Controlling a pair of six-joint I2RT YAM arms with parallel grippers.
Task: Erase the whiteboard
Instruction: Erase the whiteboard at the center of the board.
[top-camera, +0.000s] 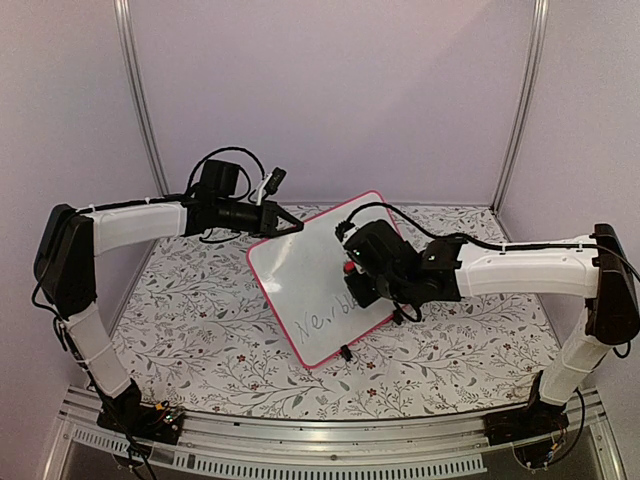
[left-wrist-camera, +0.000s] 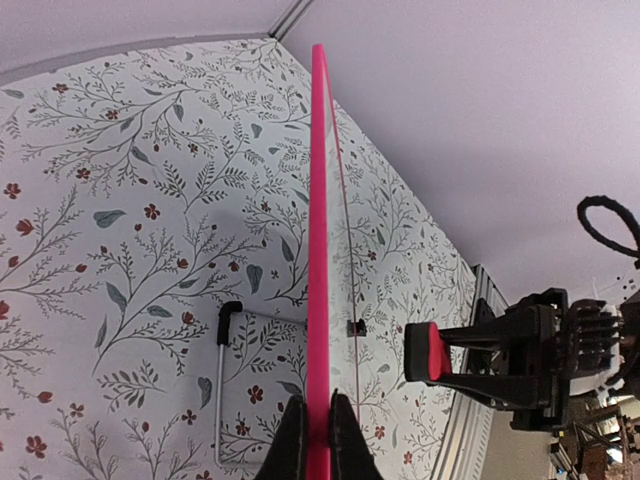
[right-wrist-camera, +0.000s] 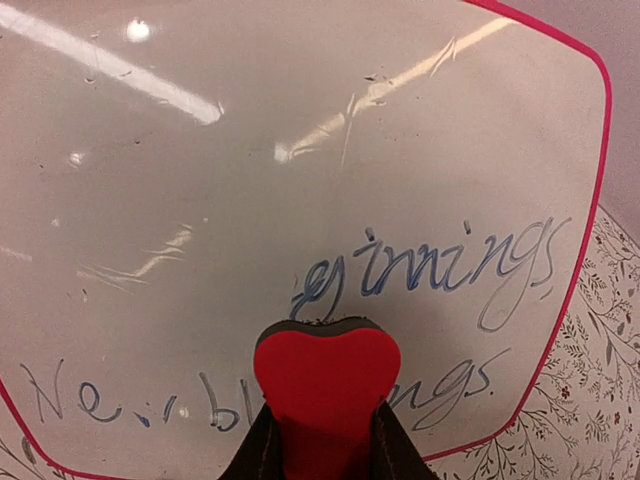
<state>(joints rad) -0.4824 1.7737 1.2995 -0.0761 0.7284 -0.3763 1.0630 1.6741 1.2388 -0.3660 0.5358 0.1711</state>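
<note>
The left end effector (left-wrist-camera: 318, 420) is clenched on the rim of the whiteboard (right-wrist-camera: 200, 200), propping it on the bench (top-camera: 200, 330). The right end effector (right-wrist-camera: 325, 432) grasps a red heart-shaped eraser (right-wrist-camera: 325, 370), with the board straight ahead. Press the felt flat, then sweep across the blue handwriting (right-wrist-camera: 440, 265) beyond its tip. The eraser hides part of the lower line, and I cannot tell whether it touches the board.

whiteboard (right-wrist-camera: 300, 150): cut off top, left | handwriting (right-wrist-camera: 440, 265): partly hidden behind eraser (right-wrist-camera: 325, 375)
</note>
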